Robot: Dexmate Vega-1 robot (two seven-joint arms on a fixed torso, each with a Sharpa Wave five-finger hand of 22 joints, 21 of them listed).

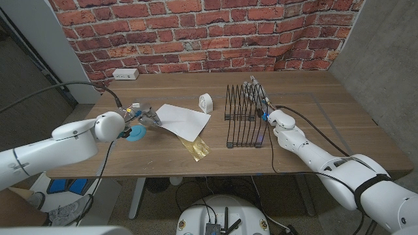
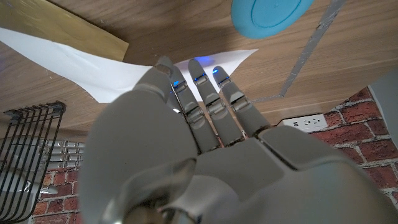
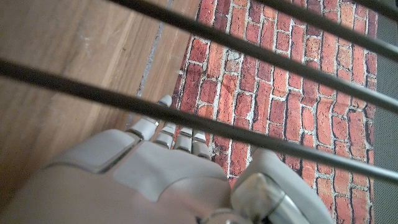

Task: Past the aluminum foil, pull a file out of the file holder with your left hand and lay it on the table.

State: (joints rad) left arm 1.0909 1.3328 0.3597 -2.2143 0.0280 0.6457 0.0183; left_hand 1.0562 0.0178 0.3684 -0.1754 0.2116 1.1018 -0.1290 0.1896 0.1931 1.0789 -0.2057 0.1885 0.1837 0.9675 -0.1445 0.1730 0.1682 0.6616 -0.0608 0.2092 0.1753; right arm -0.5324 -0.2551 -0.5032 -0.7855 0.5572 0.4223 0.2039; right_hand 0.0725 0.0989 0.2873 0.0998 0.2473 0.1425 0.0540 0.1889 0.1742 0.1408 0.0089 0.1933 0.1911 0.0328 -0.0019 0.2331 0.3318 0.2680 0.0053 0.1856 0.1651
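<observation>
The white file (image 1: 183, 120) is held up at its left edge, left of the black wire file holder (image 1: 243, 117), partly over a gold foil sheet (image 1: 198, 148). The left hand (image 1: 145, 116) holds the file's left corner, fingers extended. The right hand (image 1: 261, 98) sits against the holder's right side; its grasp cannot be determined. A blue disc (image 1: 136, 134) lies beside the left wrist.

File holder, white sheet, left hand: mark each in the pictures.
file holder (image 1: 243, 117), head view, on its black wire dividers.
white sheet (image 1: 183, 120), head view, middle of the paper.
left hand (image 2: 186, 143), left wrist view, back of the hand.
</observation>
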